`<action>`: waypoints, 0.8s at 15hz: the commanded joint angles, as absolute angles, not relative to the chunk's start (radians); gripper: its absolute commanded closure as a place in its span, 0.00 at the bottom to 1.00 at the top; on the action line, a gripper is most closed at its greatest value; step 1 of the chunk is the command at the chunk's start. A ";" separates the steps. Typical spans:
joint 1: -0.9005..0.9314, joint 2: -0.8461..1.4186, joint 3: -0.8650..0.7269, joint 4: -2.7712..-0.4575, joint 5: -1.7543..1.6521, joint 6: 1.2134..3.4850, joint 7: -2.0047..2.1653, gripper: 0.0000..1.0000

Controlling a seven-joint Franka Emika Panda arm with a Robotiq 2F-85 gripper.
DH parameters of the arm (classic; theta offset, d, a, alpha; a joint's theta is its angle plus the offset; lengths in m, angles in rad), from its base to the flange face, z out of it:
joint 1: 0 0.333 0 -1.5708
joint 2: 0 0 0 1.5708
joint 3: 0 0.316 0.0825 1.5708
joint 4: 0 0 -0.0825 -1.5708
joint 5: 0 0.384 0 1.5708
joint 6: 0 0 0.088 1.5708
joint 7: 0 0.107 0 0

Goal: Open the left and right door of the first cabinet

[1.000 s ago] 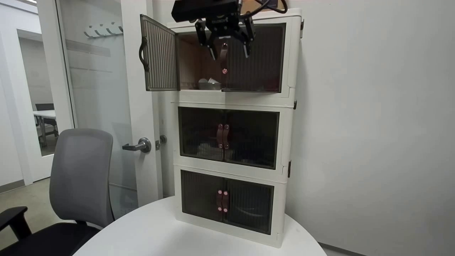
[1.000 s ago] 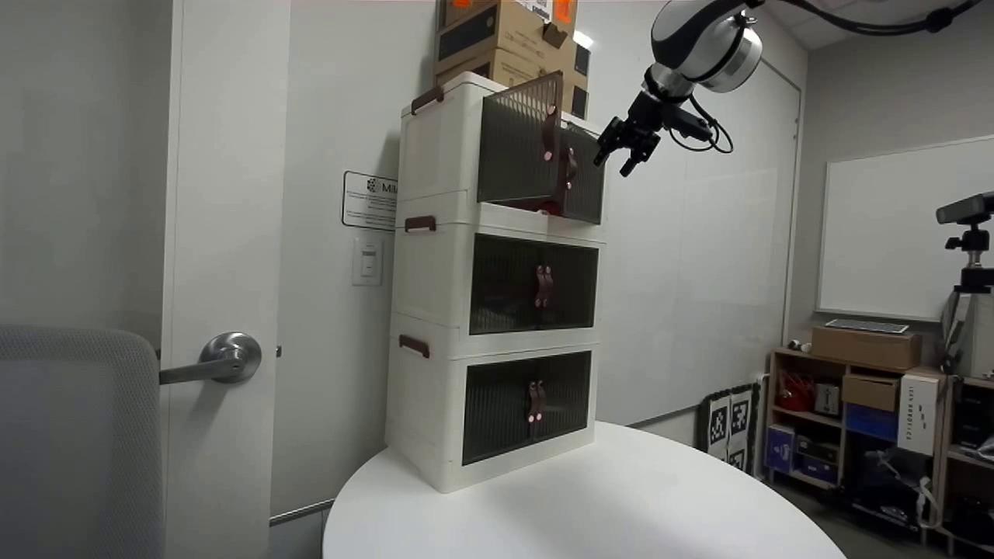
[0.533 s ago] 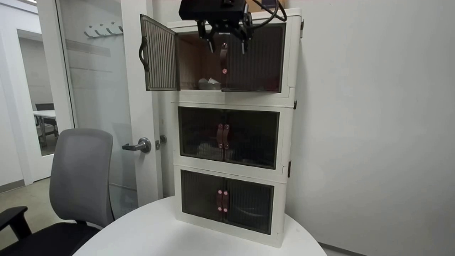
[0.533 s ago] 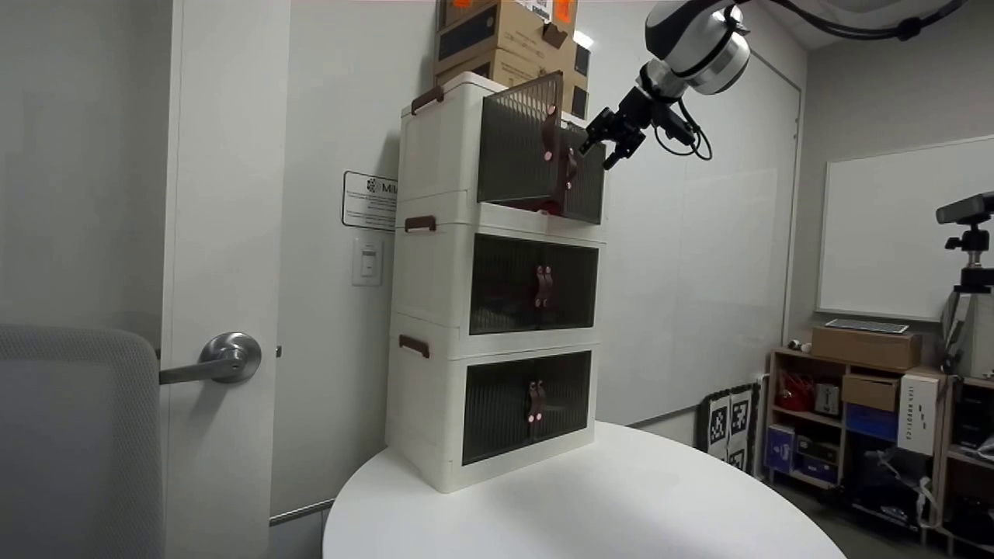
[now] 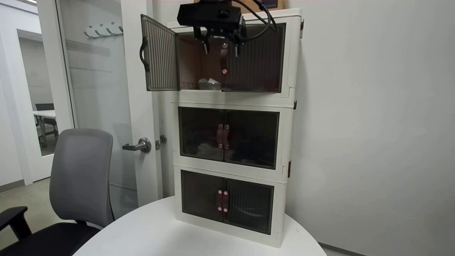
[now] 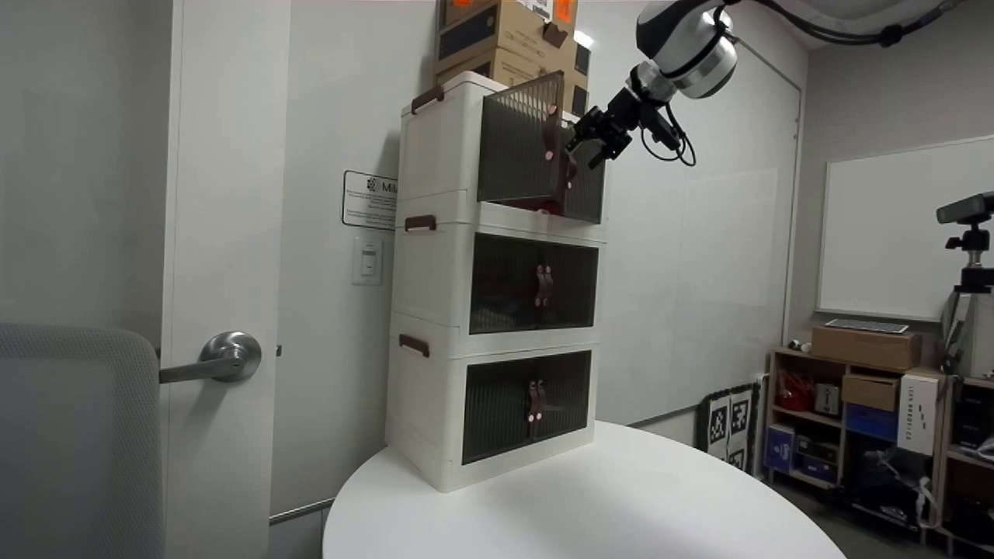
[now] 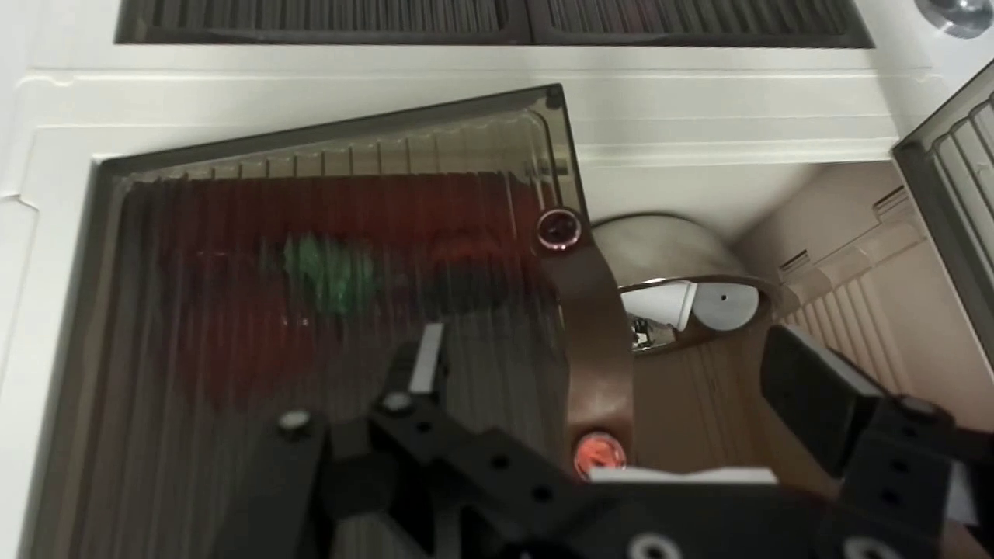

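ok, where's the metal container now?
In an exterior view, upper centre: the metal container sits inside the first cabinet, below-left of the handle on the right door.

Black two-fingered gripper (image 6: 585, 154): is brought nearer the cream plastic topmost cabinet (image 6: 439, 144); in an exterior view both fingertips are now seen overlapping the smoky-brown translucent right door (image 6: 589, 190).
Reddish-brown strap handle (image 5: 223, 58): is now better centred between the fingertips in an exterior view.
Silver-and-white arm (image 6: 691, 54): is shifted toward the cabinet.
Black cable (image 5: 261, 34): is looped lower.
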State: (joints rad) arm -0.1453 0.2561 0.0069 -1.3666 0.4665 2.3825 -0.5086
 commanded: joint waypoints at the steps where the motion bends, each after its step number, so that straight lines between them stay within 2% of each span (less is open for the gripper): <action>1: -0.152 0.330 0.025 -1.280 0.498 2.371 -0.535 0.00; 2: -0.153 0.345 0.029 -1.266 0.497 2.365 -0.533 0.25; 3: -0.153 0.360 0.033 -1.252 0.495 2.362 -0.530 0.26; 12: -0.136 0.346 0.036 -1.312 0.459 2.459 -0.522 0.95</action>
